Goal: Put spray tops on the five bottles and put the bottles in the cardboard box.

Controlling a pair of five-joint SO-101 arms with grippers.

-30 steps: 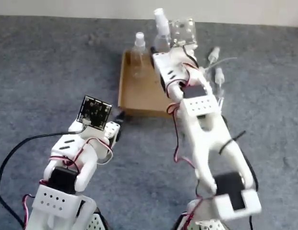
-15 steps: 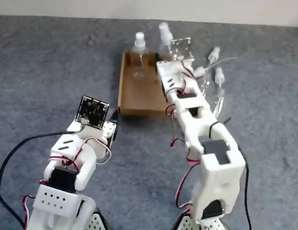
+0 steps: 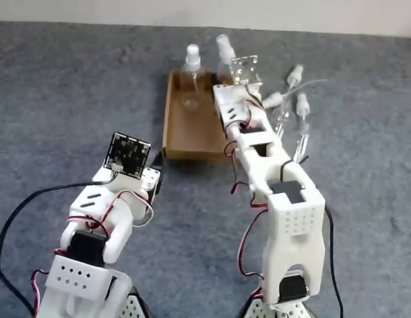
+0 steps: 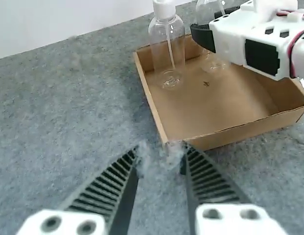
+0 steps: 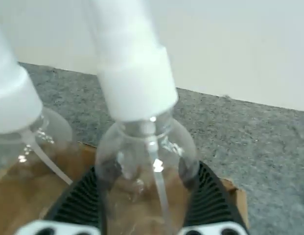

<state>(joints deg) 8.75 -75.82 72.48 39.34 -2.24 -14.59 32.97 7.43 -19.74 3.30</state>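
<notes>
box: cardboard box [image 3: 192, 136] sits on the desk [image 3: 73, 79], far centre.
bottle 1: first bottle [image 3: 190, 76] stands in the box, far part, toward the left wall.
bottle 2: second bottle [image 5: 147, 161] is in the box's far-right part, just right of bottle 1, between the jaws of the right tool [image 5: 147, 182].
right arm: lies over the box's right wall, running near to far.
loose parts: loose bottles and spray tops [image 3: 300, 106] lie on the desk, right of the box, just beyond the right arm.
left tool: left tool [image 4: 159, 152] is over the desk, just near of the box's near-left corner.
</notes>
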